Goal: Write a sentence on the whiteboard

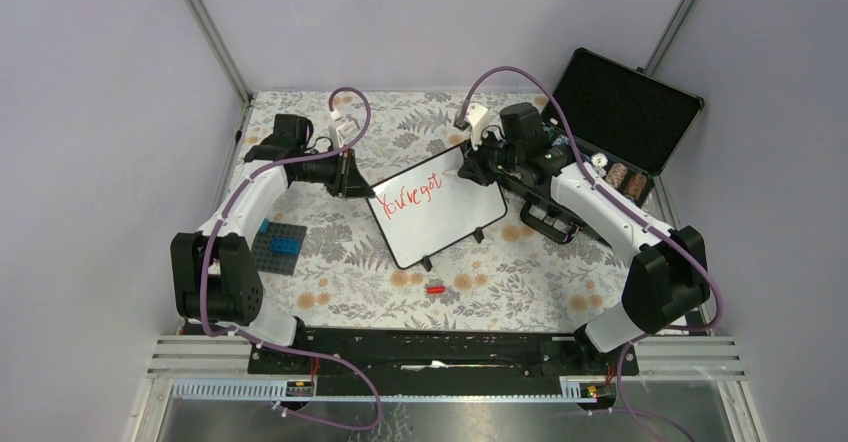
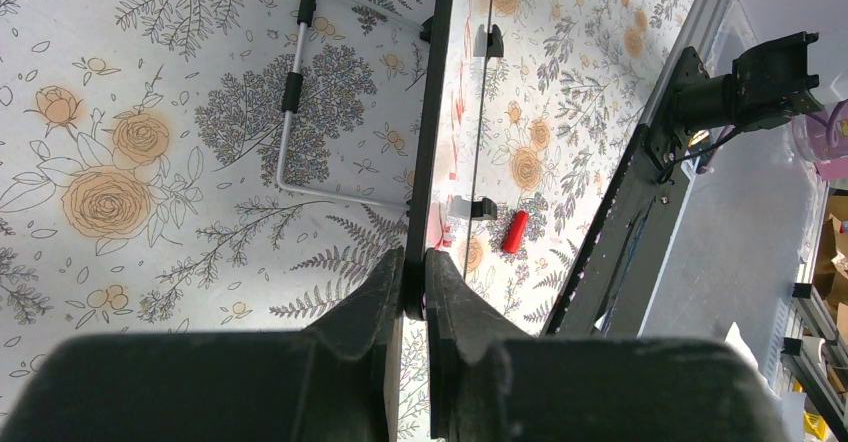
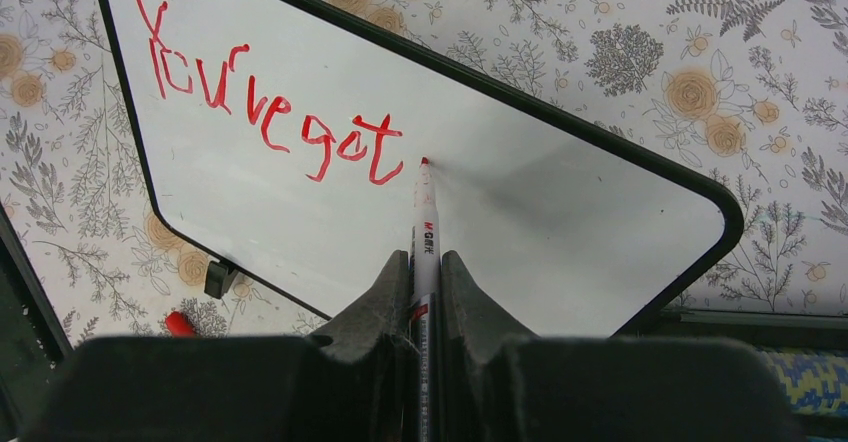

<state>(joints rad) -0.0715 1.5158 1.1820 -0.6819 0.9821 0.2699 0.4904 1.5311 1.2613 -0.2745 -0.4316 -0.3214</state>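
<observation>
The right tool (image 3: 425, 272) is clamped on a red-tipped marker (image 3: 424, 212), its fingers pressed to either side of the barrel. The marker's tip touches the whiteboard (image 3: 560, 222) just right of the last written letter. The left tool (image 2: 413, 282) is closed on the whiteboard's black rim at its far left corner, one finger on each face.

At the far right of the bench (image 1: 330, 307) stands a black case (image 1: 625, 102), its lid up and lined with dimpled dark foam. In its base lie several small things, among them two brownish rolls; what they are I cannot tell.

The whiteboard sits in the middle of the bench between the two tools. It is turned at a slant, tilted up on a wire stand (image 2: 290, 92) behind it, and has small black feet on its near edge. It is white, with rounded corners and a thin black rim.

The sentence (image 3: 270, 112) is in red handwriting and reads "You've got", in one line across the left half of the board. The marker barrel carries black print beginning "M" and "G"; the rest is too small to read.

A small red cap (image 1: 435, 288) lies on the bench near the board's near edge. A dark plate with blue bricks (image 1: 280, 245) lies to the left.
</observation>
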